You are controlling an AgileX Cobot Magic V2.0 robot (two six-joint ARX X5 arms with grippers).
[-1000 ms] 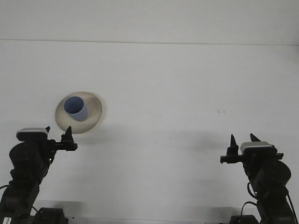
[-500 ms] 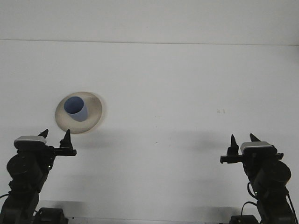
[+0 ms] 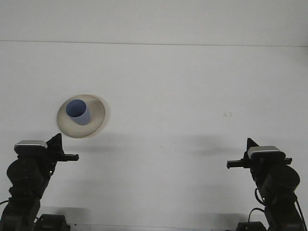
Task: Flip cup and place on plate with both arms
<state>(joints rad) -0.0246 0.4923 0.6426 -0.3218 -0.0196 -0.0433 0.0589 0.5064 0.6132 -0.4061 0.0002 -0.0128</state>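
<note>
A blue cup (image 3: 78,111) stands on a beige plate (image 3: 96,115) at the left middle of the white table, its open mouth facing up. My left gripper (image 3: 57,138) sits low at the front left, just below the plate's near rim and apart from it, its fingers together with nothing held. At the front right, far from the cup, my right gripper (image 3: 250,142) is also shut and empty.
The white table (image 3: 183,96) stretches back to a pale wall. Both arm bases stand at the front corners.
Both grippers went from open, with two spread fingertips, to shut. The left arm drew back slightly from the plate earlier. Cup and plate have not moved.
</note>
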